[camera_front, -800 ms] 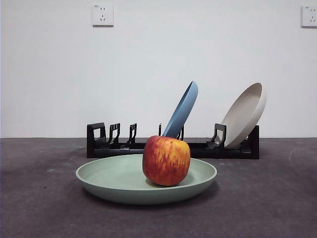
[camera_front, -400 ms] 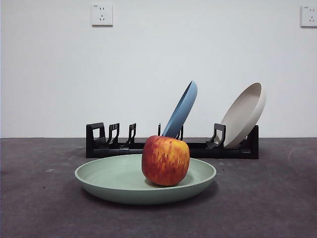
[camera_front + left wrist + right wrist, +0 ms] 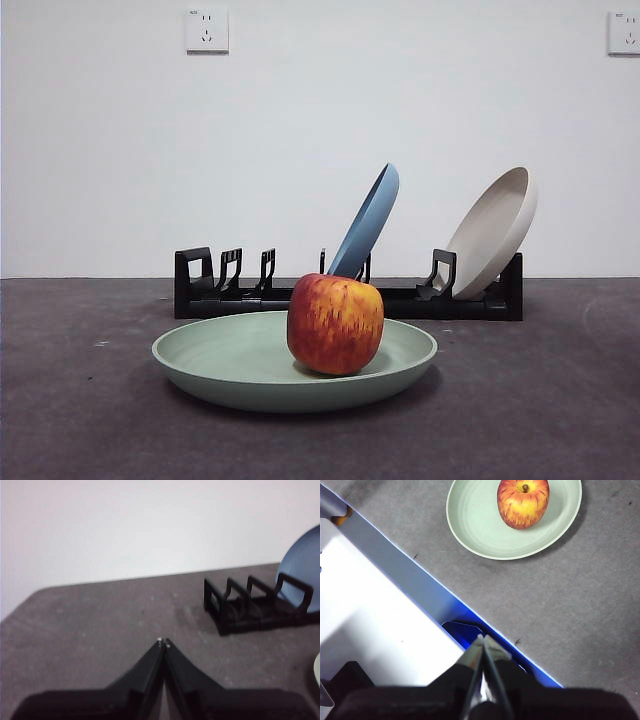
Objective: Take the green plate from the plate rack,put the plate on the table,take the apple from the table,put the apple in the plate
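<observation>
The red, yellow-streaked apple (image 3: 335, 323) rests upright in the pale green plate (image 3: 230, 365), which lies flat on the dark grey table (image 3: 80, 420) in front of the black plate rack (image 3: 250, 290). From above, the right wrist view shows the apple (image 3: 523, 502) in the plate (image 3: 475, 525), well away from my right gripper (image 3: 483, 639), which is shut and empty near the table's edge. My left gripper (image 3: 163, 641) is shut and empty over bare table, short of the rack's end (image 3: 240, 607). Neither arm appears in the front view.
A blue plate (image 3: 367, 222) and a beige-white plate (image 3: 492, 232) lean in the rack. A white and blue surface (image 3: 380, 625) borders the table beside my right gripper. Two wall sockets (image 3: 207, 30) sit high on the white wall.
</observation>
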